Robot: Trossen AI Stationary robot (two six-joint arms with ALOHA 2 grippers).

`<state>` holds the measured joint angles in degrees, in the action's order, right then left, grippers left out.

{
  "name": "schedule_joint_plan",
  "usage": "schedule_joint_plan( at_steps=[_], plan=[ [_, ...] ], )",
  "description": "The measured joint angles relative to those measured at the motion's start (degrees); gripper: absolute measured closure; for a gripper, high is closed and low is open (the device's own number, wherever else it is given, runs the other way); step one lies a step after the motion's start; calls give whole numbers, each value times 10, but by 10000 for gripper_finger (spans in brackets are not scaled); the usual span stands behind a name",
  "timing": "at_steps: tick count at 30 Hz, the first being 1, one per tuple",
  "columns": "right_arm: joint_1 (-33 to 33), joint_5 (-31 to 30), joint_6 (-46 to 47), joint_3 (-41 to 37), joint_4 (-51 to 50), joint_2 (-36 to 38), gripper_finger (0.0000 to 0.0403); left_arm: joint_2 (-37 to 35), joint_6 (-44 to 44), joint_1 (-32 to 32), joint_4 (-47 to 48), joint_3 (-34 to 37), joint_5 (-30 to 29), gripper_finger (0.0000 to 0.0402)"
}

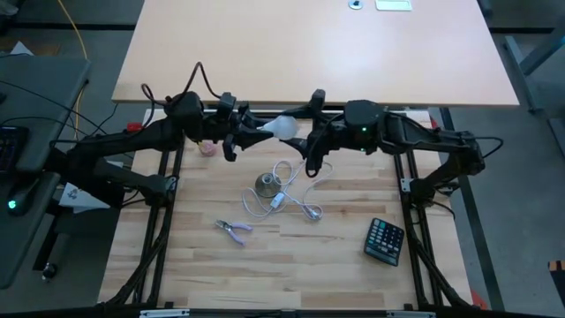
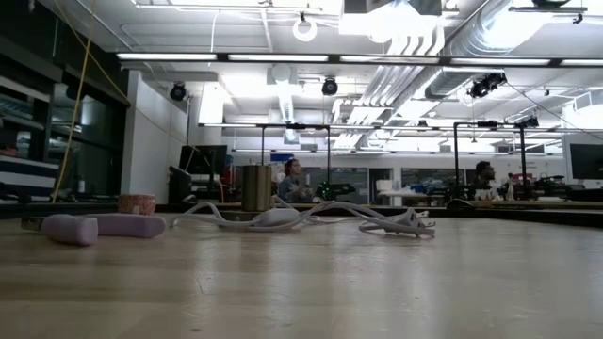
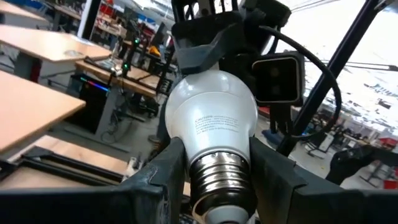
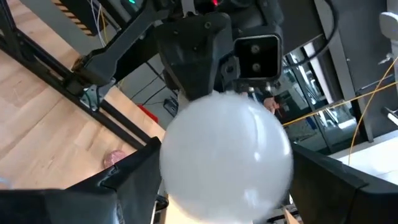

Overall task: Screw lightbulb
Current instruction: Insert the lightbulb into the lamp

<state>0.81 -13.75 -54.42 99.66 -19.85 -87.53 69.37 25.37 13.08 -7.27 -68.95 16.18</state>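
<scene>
Lightbulb (image 1: 284, 127) up in air between both arms, well above table's far half, not yet in socket. Left gripper (image 3: 214, 180) clamped on silvery screw base; right gripper (image 4: 224, 180) with fingers either side of frosted globe, apparently touching, so looks mid-handover btwn arms. Socket base (image 1: 267, 184) w/ white cord (image 1: 305, 208) sits on table nearer centre, empty, well apart from bulb. Judged: pickup done; transfer, alignment over socket & all threading left. Pliers (image 1: 235, 230), calculator (image 1: 385, 240), pink ball (image 1: 208, 148) untouched.

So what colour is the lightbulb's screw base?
Silvery metal, below the white lightbulb globe; clearest in the left wrist view.
</scene>
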Motion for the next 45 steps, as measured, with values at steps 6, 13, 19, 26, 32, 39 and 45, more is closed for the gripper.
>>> schedule_joint_plan(
  at_steps=[6,13,19,26,32,39,45],
  plan=[
    [1,2,3,-1,10,-3,101,5,11,0,-4,0,15,270],
    [1,1,4,-1,9,-3,119,6,16,0,-6,0,16,270],
    [1,0,4,-1,9,-3,141,6,16,0,-9,0,16,270],
    [1,-18,1,-1,11,-3,141,6,-27,1,-14,0,14,237],
    [1,-43,4,-1,11,-3,141,4,-46,10,-14,0,15,199],
    [1,-90,5,-1,6,-3,141,-7,-31,37,-3,0,32,183],
    [-1,-116,103,0,-47,-3,141,-46,-53,72,90,0,37,181]
  ],
)
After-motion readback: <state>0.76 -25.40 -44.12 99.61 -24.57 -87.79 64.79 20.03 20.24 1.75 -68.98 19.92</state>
